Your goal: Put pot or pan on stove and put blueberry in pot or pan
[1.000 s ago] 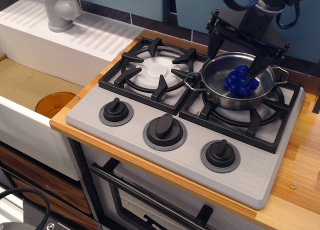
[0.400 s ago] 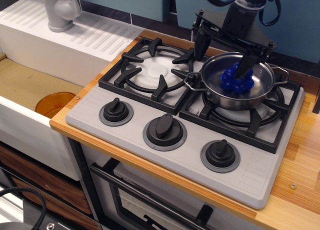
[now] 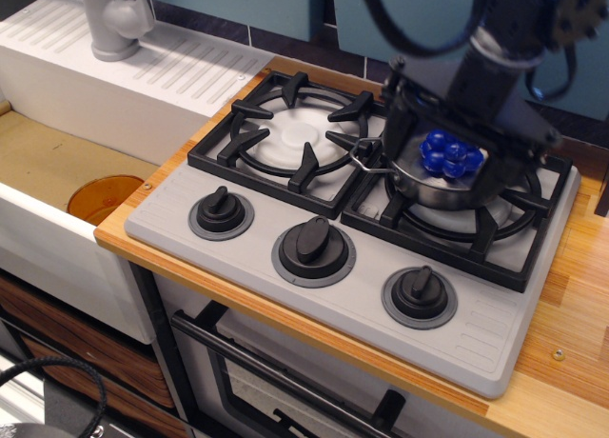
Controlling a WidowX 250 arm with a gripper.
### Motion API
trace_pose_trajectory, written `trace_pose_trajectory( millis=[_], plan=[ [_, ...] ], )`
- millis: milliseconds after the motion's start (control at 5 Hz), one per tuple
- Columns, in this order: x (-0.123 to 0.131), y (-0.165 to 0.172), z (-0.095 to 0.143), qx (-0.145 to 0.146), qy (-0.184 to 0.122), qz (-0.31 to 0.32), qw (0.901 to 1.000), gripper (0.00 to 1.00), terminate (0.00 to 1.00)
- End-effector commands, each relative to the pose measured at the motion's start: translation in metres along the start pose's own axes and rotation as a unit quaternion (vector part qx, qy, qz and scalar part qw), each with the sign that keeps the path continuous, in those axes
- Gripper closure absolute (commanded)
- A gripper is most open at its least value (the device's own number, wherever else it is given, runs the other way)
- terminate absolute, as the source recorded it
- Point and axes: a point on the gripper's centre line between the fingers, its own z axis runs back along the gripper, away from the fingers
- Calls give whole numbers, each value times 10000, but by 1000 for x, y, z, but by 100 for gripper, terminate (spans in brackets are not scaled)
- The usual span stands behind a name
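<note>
The grey stove (image 3: 255, 259) lies on a wooden counter. The steel pot (image 3: 440, 192) sits on the right burner grate, with its left wire handle sticking out toward the left burner. The deep-blue blueberry (image 3: 452, 156) lies inside the pot. My gripper (image 3: 455, 157) hangs over the pot and hides most of its rim. It is open, with one dark finger (image 3: 398, 138) on the left of the blueberry and the other on the right. Neither finger touches the berry.
The left burner grate (image 3: 285, 133) is bare. Three black knobs (image 3: 313, 241) line the stove's front. A sink basin with an orange disc (image 3: 101, 198) and a grey faucet (image 3: 114, 19) lie to the left. Wooden counter (image 3: 571, 305) runs on the right.
The gripper has come away from the back of the pot toward the camera and now covers most of the pot. The blueberry stays in the pot, and the pot has not moved.
</note>
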Motion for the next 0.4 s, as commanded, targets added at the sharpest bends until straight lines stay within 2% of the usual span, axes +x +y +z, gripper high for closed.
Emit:
trace_pose_trajectory(
  millis=[0, 200],
  plan=[
    [-3, 14, 2, -190, -441, 10, 9988, 0, 0],
    [-2, 17, -4, -204, -428, 34, 9989, 0, 0]
  ],
)
